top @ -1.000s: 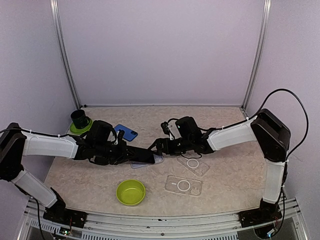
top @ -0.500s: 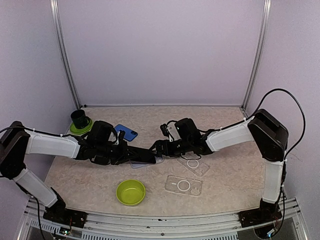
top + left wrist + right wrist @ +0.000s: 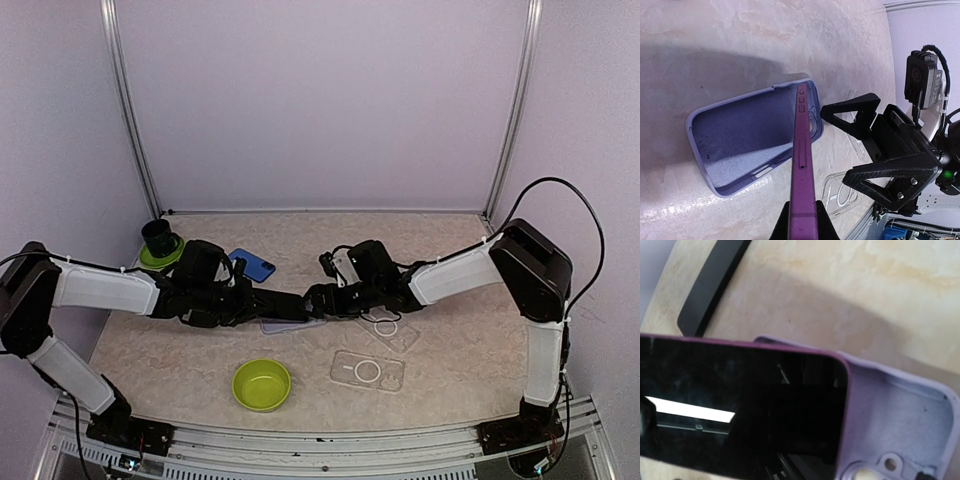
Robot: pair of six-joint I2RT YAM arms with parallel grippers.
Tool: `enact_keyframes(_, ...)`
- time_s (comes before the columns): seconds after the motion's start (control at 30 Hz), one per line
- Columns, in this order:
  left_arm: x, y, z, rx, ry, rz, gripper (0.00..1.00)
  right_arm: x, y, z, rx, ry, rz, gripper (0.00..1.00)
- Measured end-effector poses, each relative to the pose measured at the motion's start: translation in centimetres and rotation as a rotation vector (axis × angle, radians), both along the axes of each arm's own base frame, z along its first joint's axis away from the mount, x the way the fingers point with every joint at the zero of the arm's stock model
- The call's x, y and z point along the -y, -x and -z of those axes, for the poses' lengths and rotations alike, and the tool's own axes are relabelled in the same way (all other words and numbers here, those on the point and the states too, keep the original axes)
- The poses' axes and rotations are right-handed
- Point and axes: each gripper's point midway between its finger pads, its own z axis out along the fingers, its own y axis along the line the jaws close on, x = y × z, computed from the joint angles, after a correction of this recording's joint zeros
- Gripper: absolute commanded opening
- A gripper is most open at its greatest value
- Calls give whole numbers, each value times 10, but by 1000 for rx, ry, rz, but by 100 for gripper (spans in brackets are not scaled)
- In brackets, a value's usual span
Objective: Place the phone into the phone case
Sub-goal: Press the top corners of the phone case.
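Note:
My left gripper point(image 3: 802, 221) is shut on the near end of a purple phone point(image 3: 802, 165), held edge-on and tilted. The phone's far end dips into the lilac phone case point(image 3: 740, 135), which lies open side up on the table. From above, the left gripper point(image 3: 262, 303) and phone point(image 3: 287, 306) sit over the case point(image 3: 290, 326). My right gripper point(image 3: 835, 145) stands open just beyond the case's camera-hole end, holding nothing; it also shows from above point(image 3: 318, 298). In the right wrist view the phone's black screen point(image 3: 740, 410) covers part of the case point(image 3: 905, 415); that gripper's own fingers do not show.
Two clear cases point(image 3: 388, 328) point(image 3: 367, 370) lie right of the lilac one. A green bowl point(image 3: 262, 385) sits near the front. A blue phone-shaped item point(image 3: 252, 265) and a black cup on a green saucer point(image 3: 160, 243) are at the back left.
My right gripper has barely moved. The left gripper and phone have barely shifted.

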Motion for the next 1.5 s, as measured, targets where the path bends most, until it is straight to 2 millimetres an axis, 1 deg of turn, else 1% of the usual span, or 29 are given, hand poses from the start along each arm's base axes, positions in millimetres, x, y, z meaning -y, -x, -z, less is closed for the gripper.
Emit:
enact_keyframes(0.17, -1, -1, 1, 1, -3, -5, 0, -2, 0, 1, -2, -2, -5, 100)
enact_keyframes(0.47, 1, 1, 9, -15, 1, 7, 0, -2, -2, 2, 7, 3, 17, 100)
enact_keyframes(0.7, 2, 1, 10, -17, 8, 13, 0, 8, -6, -2, 35, 29, 73, 100)
enact_keyframes(0.93, 3, 0, 12, -20, 18, 16, 0, 13, -5, 7, 16, 66, 87, 100)
enact_keyframes(1.13, 5, -1, 14, -33, 30, 12, 0, 8, -4, 15, 4, 73, 72, 100)
enact_keyframes(1.27, 6, -2, 14, -42, 41, 10, 0, 3, -3, 14, 11, 74, 61, 100)
enact_keyframes(1.5, 10, -3, 19, -74, 76, 9, 0, 1, -4, 15, 17, 81, 57, 100)
